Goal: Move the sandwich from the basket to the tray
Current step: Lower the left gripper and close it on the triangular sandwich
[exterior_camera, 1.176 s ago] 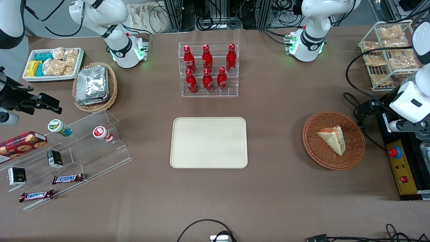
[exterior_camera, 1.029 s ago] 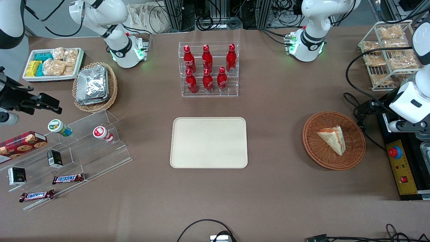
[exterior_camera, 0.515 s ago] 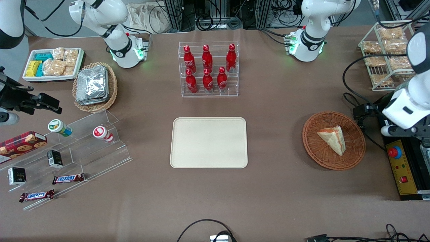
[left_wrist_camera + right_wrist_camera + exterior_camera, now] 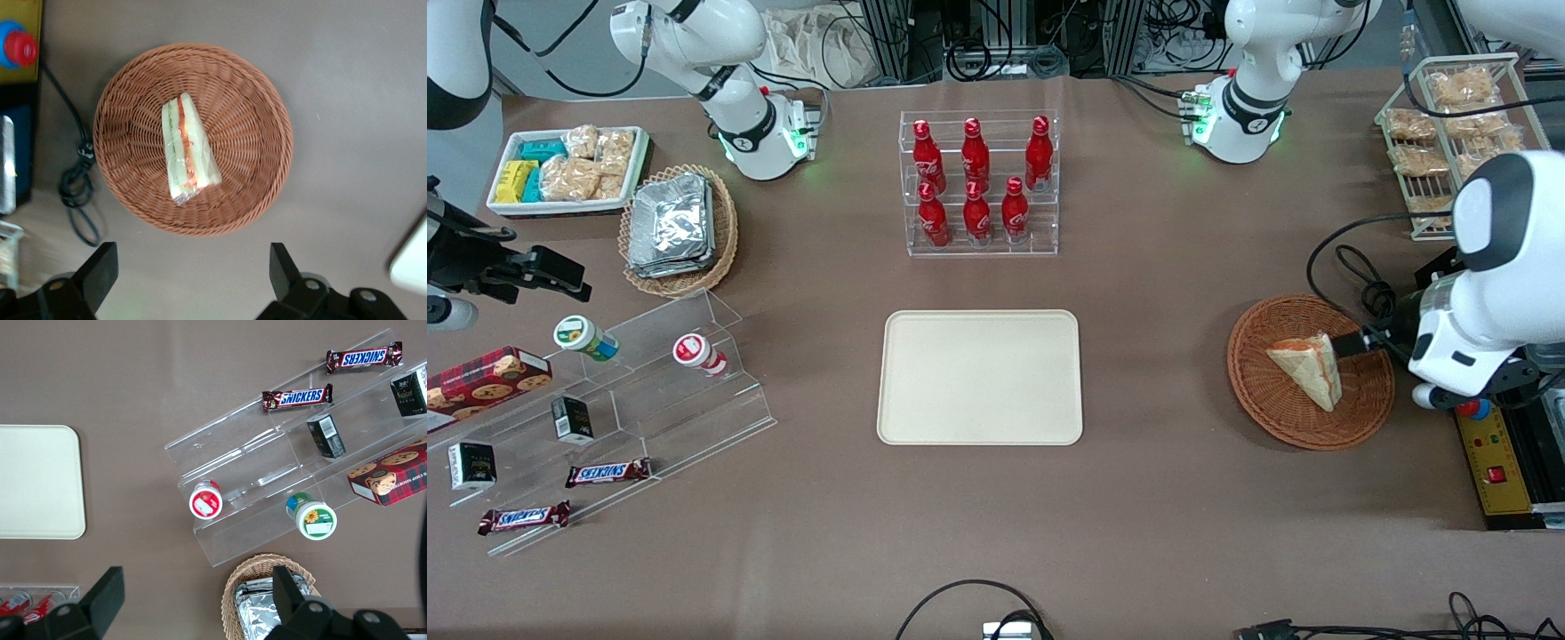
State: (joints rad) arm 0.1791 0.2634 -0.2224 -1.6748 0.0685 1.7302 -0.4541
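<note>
Brown paper covers the table (image 4: 1156, 498), and the cream tray (image 4: 979, 377) lies bare at its middle. Toward the working arm's end sits the reddish wicker basket (image 4: 1280, 418) — roughly at three o'clock from the tray, well apart from it. Inside lies the sandwich (image 4: 187, 150), its red and green filling showing along the cut edge. Above the basket's rim hangs the gripper (image 4: 190, 277), fingers (image 4: 100, 270) spread wide — holding nothing.

A robot lab: cable racks (image 4: 1005, 36) edge a snack-laden table (image 4: 1156, 498).
</note>
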